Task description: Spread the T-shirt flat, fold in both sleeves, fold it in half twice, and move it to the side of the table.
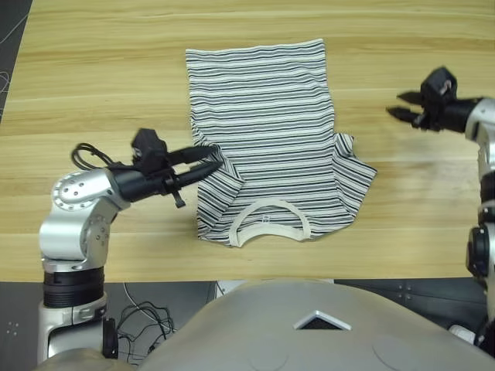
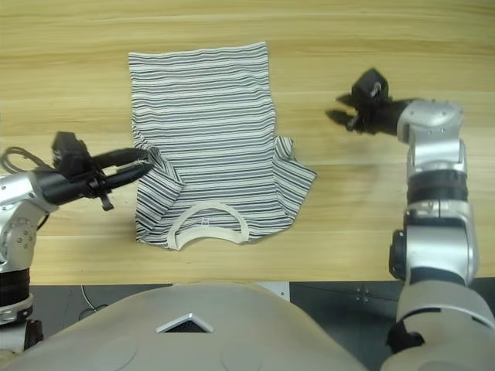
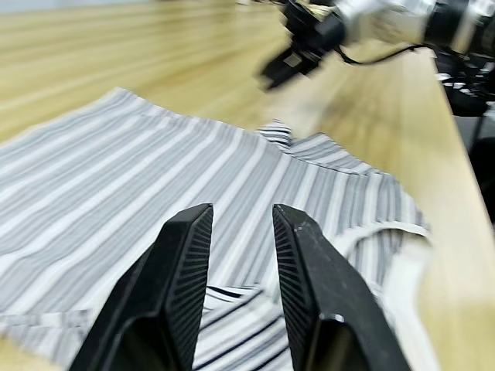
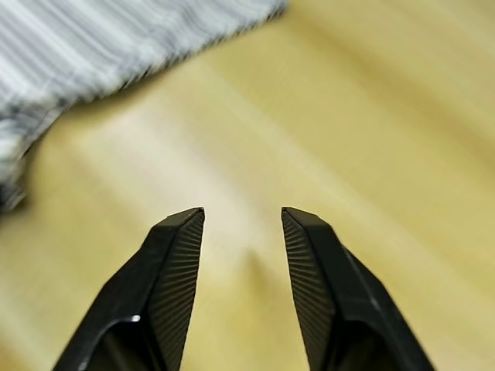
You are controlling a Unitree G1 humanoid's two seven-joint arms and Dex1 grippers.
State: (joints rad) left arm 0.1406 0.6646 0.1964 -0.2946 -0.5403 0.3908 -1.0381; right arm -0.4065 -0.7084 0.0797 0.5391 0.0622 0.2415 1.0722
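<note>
While the T-shirt (image 1: 267, 116) lies spread on the table (image 1: 93, 93), I judge the job about a third done. My left gripper (image 1: 216, 158) hovers with its tips right at the left sleeve (image 1: 224, 182), which looks already turned in over the body. Its fingers stand a little apart with nothing between them, and the striped cloth lies just beneath. The collar (image 1: 271, 220) sits a little inward of those tips and back toward the robot, and the hem (image 1: 255, 50) is well beyond them. My right gripper (image 1: 394, 103) hangs over bare wood, fingers spread and empty, with the shirt's edge off to its inner side and not touching. The right sleeve (image 1: 354, 166) lies between that gripper and the shirt's body, sticking out and somewhat rumpled, so I count that fold as not yet made. Left to do, as I read it: fold in the right sleeve, make both halvings, then move the shirt to the table's side
</note>
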